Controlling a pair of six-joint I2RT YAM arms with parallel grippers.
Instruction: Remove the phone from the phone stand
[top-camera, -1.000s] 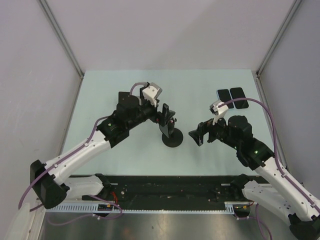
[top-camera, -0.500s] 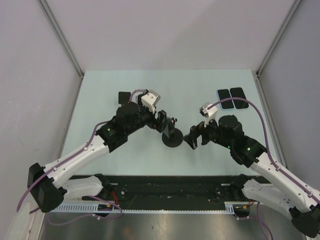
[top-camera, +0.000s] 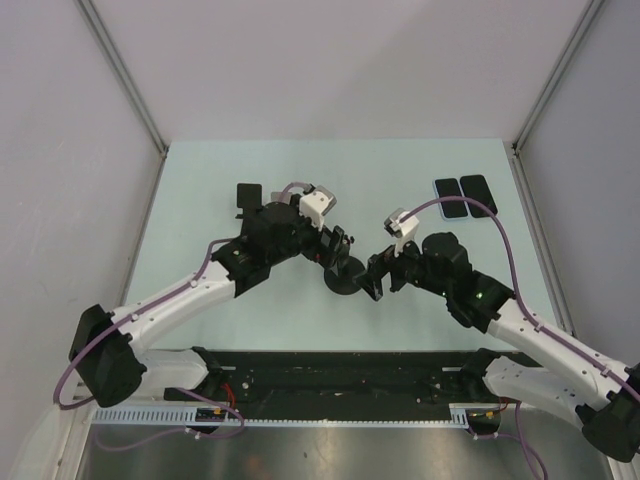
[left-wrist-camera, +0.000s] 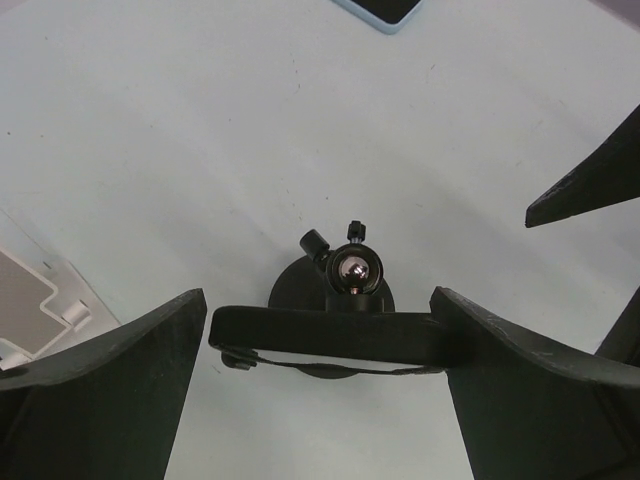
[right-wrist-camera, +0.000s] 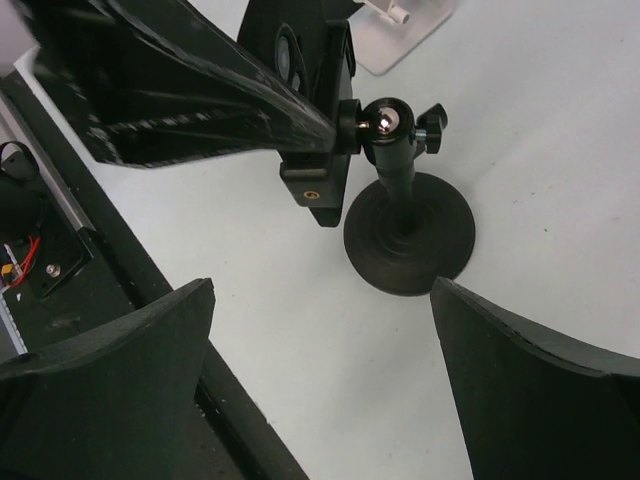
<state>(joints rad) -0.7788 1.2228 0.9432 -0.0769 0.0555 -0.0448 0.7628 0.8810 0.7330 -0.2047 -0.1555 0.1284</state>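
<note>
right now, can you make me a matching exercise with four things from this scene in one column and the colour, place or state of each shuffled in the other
Things:
1. stand base
2. ball joint
3. two loose phones
4. right gripper

Descriptions:
a. shiny silver
b. lying flat, far right
c. open, beside the base
d. black round disc, in the centre

Pairs: 1-d, 2-a, 3-b, 4-c

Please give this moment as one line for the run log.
phase: grasp | left gripper: open around phone | phone: on phone stand | right gripper: open, beside phone stand
</note>
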